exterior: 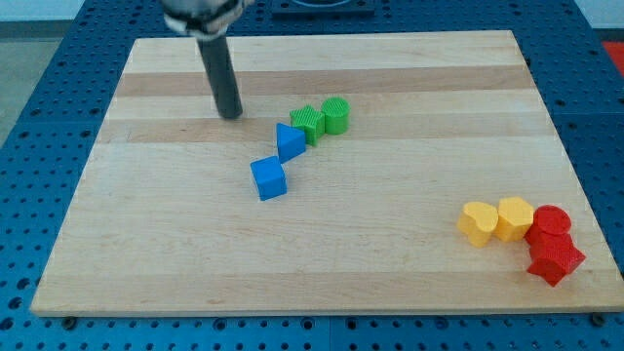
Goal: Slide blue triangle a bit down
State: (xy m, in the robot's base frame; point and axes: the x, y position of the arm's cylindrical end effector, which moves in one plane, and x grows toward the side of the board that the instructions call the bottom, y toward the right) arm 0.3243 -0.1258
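Observation:
The blue triangle (289, 141) lies near the middle of the wooden board (390, 253), touching a green block (309, 123) on its upper right. A blue cube (268, 178) sits just below and left of it. My tip (231, 115) rests on the board up and to the left of the blue triangle, a short gap apart from it. The dark rod rises from the tip toward the view's top.
A green cylinder (335, 115) touches the green block on its right. At the lower right stand a yellow heart (478, 222), a yellow block (514, 217), a red cylinder (551, 220) and a red block (555, 258), clustered together near the board's right edge.

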